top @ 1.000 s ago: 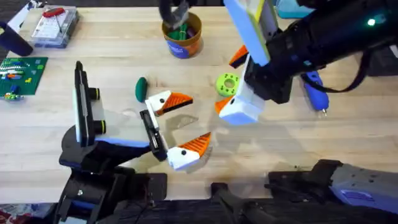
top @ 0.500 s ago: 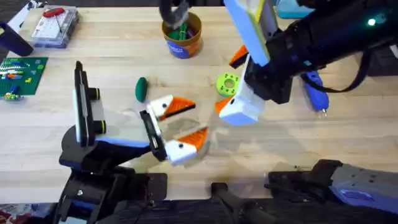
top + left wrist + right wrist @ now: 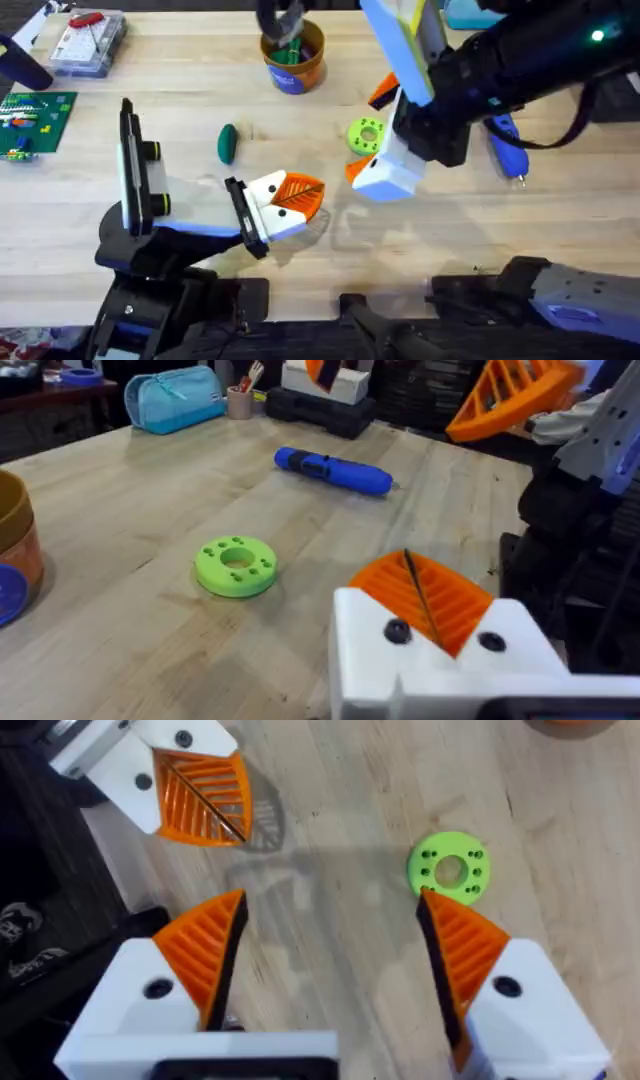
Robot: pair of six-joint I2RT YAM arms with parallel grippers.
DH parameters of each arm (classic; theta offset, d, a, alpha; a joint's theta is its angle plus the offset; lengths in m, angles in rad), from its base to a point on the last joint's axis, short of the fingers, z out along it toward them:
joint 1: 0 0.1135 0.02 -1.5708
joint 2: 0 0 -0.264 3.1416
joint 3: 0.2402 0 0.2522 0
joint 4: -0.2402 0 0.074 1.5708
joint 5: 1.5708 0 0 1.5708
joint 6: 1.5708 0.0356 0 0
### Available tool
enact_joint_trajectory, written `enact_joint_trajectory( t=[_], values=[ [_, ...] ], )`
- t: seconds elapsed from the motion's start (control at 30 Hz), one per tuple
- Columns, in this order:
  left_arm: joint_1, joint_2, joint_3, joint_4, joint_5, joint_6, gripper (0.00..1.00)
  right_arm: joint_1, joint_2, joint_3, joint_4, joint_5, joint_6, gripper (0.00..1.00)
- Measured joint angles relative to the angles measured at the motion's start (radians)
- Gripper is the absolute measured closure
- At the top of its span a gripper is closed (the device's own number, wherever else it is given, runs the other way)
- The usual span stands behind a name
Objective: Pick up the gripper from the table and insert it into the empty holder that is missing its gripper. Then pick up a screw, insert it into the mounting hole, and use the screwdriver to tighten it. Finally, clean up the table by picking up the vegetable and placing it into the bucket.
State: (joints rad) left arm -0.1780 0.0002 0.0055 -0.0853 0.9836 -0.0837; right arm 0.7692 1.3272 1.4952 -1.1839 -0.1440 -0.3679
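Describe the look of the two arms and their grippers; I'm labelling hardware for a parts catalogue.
Both grippers have white blocky finger bases with orange ribbed triangular pads and small dark screws: the left gripper and the right gripper. The right arm is black, with a lit green indicator and black cable. The left arm has a pale grey-white body on a black base.

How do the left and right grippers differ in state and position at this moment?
The left gripper has its fingers closed, orange pads pressed together; the right gripper has its fingers spread wide with bare table between them. In the overhead view the left gripper sits low near the table's middle, below the vegetable; the right gripper sits farther right, beside the lime-green disc. Neither holds anything. Both have white bodies with orange ribbed pads.
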Motion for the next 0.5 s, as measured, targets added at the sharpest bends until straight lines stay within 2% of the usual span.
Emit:
enact_joint_trajectory(
  t=[0.37,0.5],
  values=[
    [0.0,0.0,0.0,0.0,0.0,0.0,0.994,-0.001,0.0,0.0,0.0,0.0,0.0,0.006],
    [0.0,0.0,0.0,0.0,0.0,0.0,0.994,-0.035,0.0,0.0,0.0,-0.004,0.012,0.006]
  ],
)
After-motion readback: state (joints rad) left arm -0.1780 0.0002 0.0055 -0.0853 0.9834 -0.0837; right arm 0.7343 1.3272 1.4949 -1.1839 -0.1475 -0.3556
